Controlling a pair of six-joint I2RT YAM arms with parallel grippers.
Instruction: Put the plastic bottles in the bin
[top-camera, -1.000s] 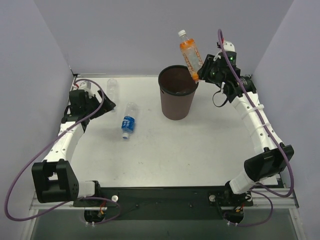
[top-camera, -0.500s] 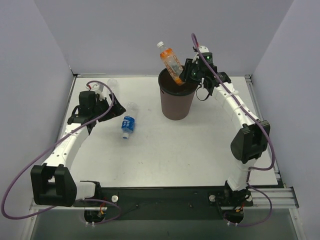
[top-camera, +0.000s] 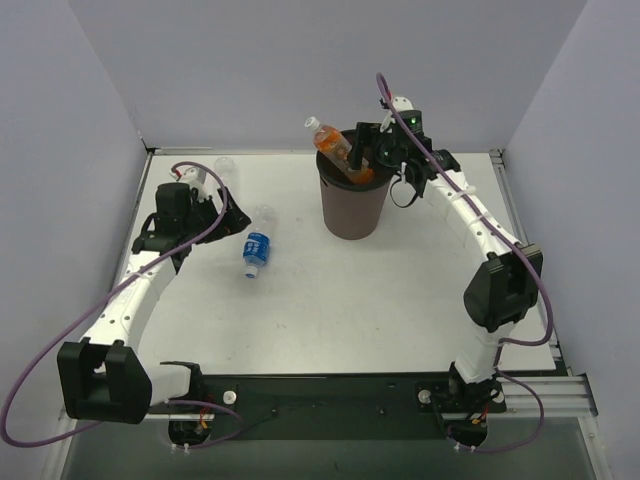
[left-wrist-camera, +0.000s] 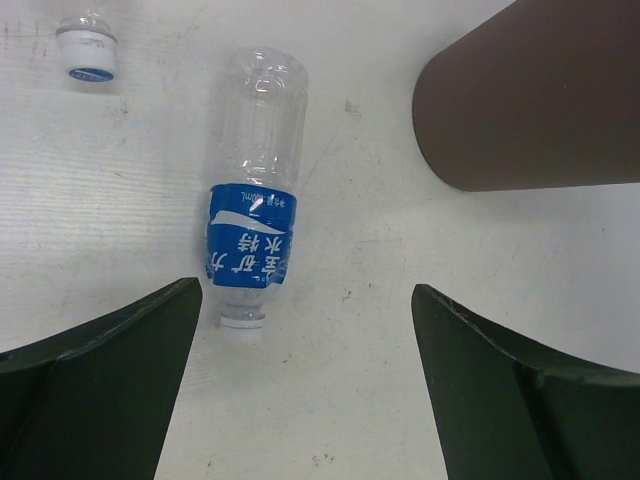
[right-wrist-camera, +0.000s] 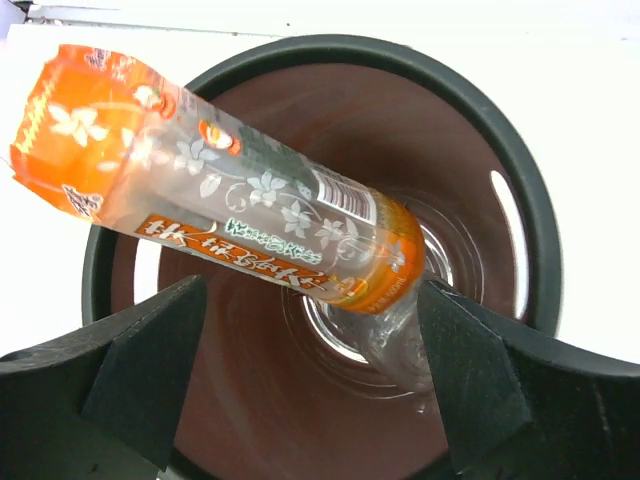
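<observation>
The orange bottle slants over the dark brown bin, base end inside the mouth and cap end sticking out to the left. My right gripper hovers over the bin's mouth, open. Its left finger stands apart from the bottle, while the bottle's lower end lies against the right finger. A clear bottle with a blue label lies on the table. My left gripper is open well above the table, short of that bottle, and holds nothing.
Another clear bottle lies near the back left wall; its white cap shows in the left wrist view. Something clear and shiny lies at the bin's bottom. Grey walls close in the table on three sides.
My right gripper carried the orange bottle left over the bin, then opened; the bottle has tipped lower into the mouth. The left arm moved toward the blue-label bottle.
</observation>
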